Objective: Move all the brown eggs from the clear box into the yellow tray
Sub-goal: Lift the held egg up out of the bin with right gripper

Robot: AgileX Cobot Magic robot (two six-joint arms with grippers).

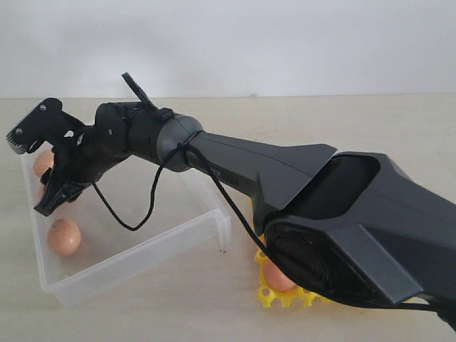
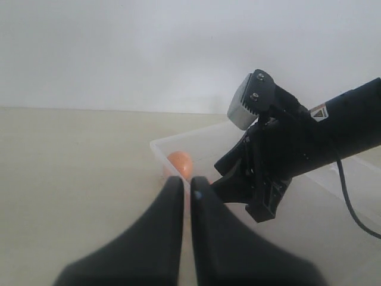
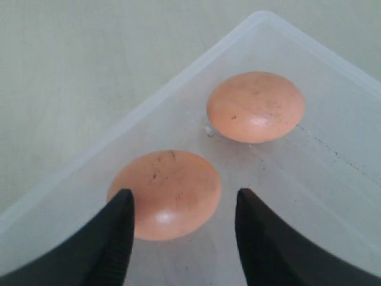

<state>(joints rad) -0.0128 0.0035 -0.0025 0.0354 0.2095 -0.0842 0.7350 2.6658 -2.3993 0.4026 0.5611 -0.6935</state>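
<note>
Right wrist view shows speckled oval brown eggs (image 3: pixel 256 107) in clear box (image 3: pixel 149 110).

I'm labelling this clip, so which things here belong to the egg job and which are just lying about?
Job:
brown eggs
clear box
yellow tray
right gripper

Lying about:
nothing loose in view; only the table underneath

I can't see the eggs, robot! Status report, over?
Right hand open around an egg in the clear box. Left hand shut, empty. Nothing in the way.
</note>
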